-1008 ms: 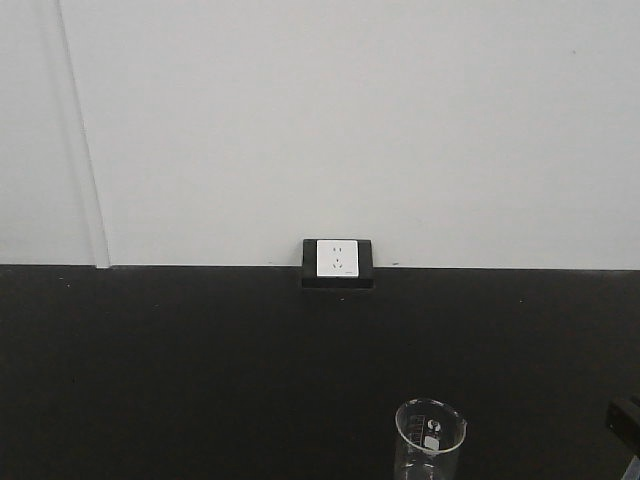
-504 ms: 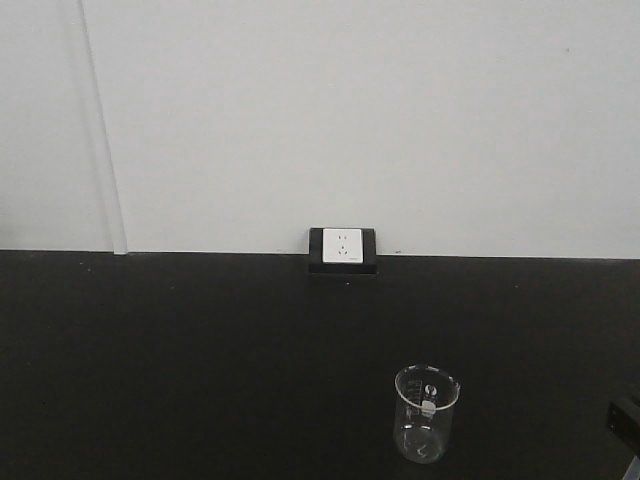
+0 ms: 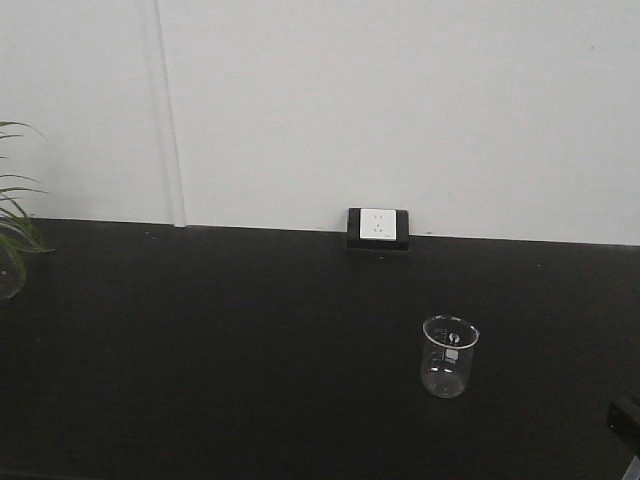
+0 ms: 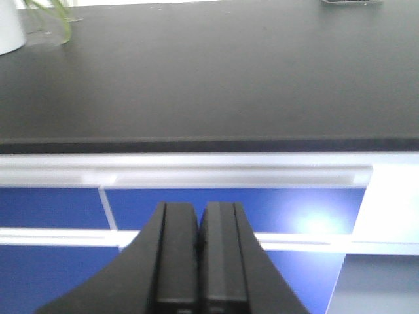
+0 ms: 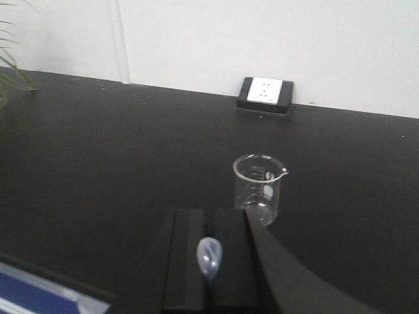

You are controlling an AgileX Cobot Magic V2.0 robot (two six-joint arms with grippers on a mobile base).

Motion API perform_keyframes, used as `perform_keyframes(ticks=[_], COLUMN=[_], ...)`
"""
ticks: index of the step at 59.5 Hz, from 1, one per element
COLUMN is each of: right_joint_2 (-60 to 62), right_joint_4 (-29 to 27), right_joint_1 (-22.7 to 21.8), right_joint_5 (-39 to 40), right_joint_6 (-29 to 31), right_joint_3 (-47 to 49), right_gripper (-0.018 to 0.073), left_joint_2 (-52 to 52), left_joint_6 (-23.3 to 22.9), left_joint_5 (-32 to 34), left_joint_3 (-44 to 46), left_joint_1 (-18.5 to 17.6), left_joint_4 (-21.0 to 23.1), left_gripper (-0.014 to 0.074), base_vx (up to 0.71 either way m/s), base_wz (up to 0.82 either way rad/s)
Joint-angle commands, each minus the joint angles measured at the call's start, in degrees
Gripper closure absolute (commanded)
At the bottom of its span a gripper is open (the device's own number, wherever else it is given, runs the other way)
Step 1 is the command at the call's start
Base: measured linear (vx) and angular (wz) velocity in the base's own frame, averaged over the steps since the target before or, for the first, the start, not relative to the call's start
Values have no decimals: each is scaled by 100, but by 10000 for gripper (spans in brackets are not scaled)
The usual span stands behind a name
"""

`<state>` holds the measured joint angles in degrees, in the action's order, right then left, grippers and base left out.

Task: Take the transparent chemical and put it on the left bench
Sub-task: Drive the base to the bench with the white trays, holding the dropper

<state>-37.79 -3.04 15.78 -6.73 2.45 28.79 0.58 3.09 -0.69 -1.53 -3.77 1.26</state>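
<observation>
A black worktop (image 3: 200, 350) is running along a white wall. At far left a plant (image 3: 15, 215) is drooping. The left gripper (image 4: 199, 216) is hanging before blue cabinet fronts (image 4: 229, 209), fingers pressed together, empty. Below a wall socket (image 3: 378, 227) a bare beaker (image 3: 450, 356) is standing. The right gripper (image 5: 209, 219) is pinching the transparent chemical (image 5: 209, 256), only its pipette bulb showing.
</observation>
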Motion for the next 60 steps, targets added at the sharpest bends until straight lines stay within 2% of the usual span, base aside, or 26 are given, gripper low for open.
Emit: perform_keyframes(ticks=[1,30,60], right_joint_2=[16,16,16], right_joint_4=[16,16,16], right_joint_1=[11,11,11], right_joint_5=[471,471,471], right_joint_6=[46,46,46], right_joint_3=[170,170,170], right_gripper=[562,562,562], left_joint_2=[110,110,110], left_joint_6=[-45,-45,-45], left_joint_5=[449,449,449], left_joint_3=[-93,-93,-93], left_joint_1=[-10,-10,-10], left_joint_4=[4,4,4], left_gripper=[600,600,600], base_vx=[-29,-30,-24], base_wz=[19,32,66])
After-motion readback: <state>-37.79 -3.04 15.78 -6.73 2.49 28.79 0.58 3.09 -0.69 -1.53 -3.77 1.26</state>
